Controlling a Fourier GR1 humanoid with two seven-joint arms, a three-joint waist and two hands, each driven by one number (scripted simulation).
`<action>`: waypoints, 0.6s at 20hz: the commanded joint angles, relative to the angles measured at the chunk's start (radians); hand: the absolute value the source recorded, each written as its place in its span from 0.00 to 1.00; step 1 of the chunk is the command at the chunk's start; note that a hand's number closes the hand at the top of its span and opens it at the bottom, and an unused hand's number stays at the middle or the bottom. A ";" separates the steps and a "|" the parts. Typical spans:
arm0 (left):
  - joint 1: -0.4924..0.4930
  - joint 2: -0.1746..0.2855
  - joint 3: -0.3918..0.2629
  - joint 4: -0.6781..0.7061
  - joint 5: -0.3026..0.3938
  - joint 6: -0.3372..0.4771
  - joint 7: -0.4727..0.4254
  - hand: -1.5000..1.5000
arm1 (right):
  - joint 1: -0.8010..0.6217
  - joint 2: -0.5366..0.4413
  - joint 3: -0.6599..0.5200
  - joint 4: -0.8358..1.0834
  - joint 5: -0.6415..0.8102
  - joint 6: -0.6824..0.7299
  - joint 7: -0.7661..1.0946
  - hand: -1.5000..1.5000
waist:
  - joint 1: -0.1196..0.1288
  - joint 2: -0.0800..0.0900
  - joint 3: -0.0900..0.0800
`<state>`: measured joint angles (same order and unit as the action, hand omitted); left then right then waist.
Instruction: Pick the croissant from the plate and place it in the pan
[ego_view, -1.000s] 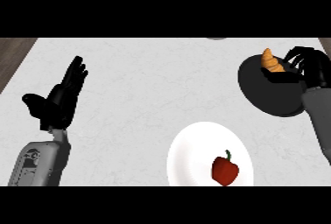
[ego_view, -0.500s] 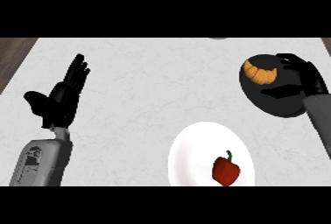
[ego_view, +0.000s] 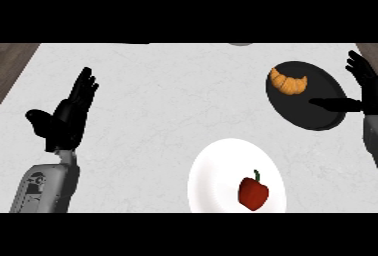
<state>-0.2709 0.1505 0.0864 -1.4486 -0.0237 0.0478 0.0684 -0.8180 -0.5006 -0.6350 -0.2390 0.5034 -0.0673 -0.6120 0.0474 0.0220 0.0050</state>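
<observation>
The croissant (ego_view: 288, 83) lies inside the black pan (ego_view: 314, 114), in the part of it farther from the robot and towards its left rim, golden-brown and curved like a crescent with its tips pointing away from the robot. Nothing touches it. The pan sits at the right side of the desk (ego_view: 170, 90), a pale surface with faint grey veining. The right hand (ego_view: 363, 80) shows at the view's right edge just beside the pan, spread and holding nothing: its fingers point up and away, clear of the croissant, while its thumb reaches sideways over the pan's right rim. Nearer the robot and to the left of the pan, apart from it, stands a white plate (ego_view: 221, 170); on it lies a red bell pepper (ego_view: 253, 193) with a short green stem, towards the plate's near right side. Well apart from all this, at the left of the view, the left hand (ego_view: 68, 115) rests above its grey forearm with fingers straight and pointing up, thumb out to the left, holding nothing.
</observation>
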 joint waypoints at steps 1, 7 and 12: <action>-0.053 0.027 0.051 0.044 0.012 0.014 0.014 0.50 | 0.056 -0.032 -0.057 0.024 -0.084 0.187 -0.087 0.00 | -0.038 -0.011 -0.002; 0.038 0.008 0.017 -0.033 0.001 0.012 0.033 0.50 | 0.202 -0.128 -0.058 -0.012 -0.136 0.450 -0.215 0.00 | -0.054 -0.024 -0.004; 0.035 0.000 0.016 -0.026 -0.013 0.028 0.024 0.50 | 0.293 -0.165 -0.029 -0.152 -0.184 0.549 -0.176 0.00 | -0.065 -0.029 -0.007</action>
<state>-0.2286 0.1592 0.1122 -1.4561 -0.0248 0.0604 0.0697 -0.5976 -0.6293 -0.6738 -0.3142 0.3558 0.3714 -0.7708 -0.0093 -0.0033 -0.0004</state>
